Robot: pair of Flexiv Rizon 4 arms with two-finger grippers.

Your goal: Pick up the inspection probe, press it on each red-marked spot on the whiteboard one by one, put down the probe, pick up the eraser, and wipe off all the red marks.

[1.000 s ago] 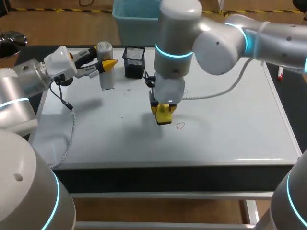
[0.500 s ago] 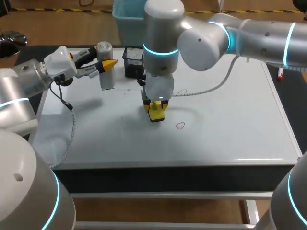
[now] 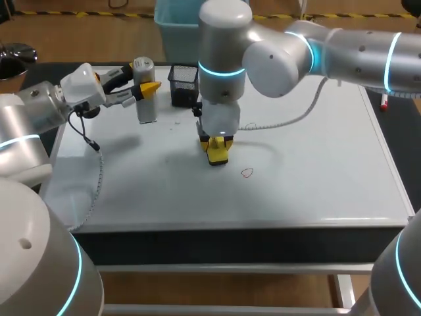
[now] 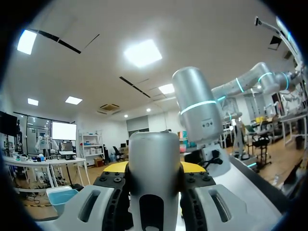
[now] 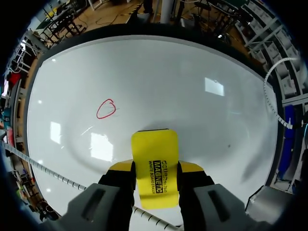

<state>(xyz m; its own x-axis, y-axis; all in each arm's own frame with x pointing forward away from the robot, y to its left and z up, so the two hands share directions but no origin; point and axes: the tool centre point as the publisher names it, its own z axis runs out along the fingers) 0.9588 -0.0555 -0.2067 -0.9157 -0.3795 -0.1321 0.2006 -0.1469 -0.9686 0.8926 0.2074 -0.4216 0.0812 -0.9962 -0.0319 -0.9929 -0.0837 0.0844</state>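
Red mark (image 3: pixel 247 173), 1, lies near 1 eraser (image 5: pixel 154 154) clamped in right gripper (image 5: pixel 155 168); left gripper (image 4: pixel 154 167) clamps 1 probe (image 4: pixel 154 149)

Bright overhead light — glare patches, soft shadows on the whiteboard (image 5: pixel 159 67).

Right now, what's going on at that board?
The right hand holds the yellow eraser low over the whiteboard, just short of a red mark that is not yet wiped. The left hand holds the probe upright near the board's far left corner, beside a black mesh cup. It looks like the wiping stage.
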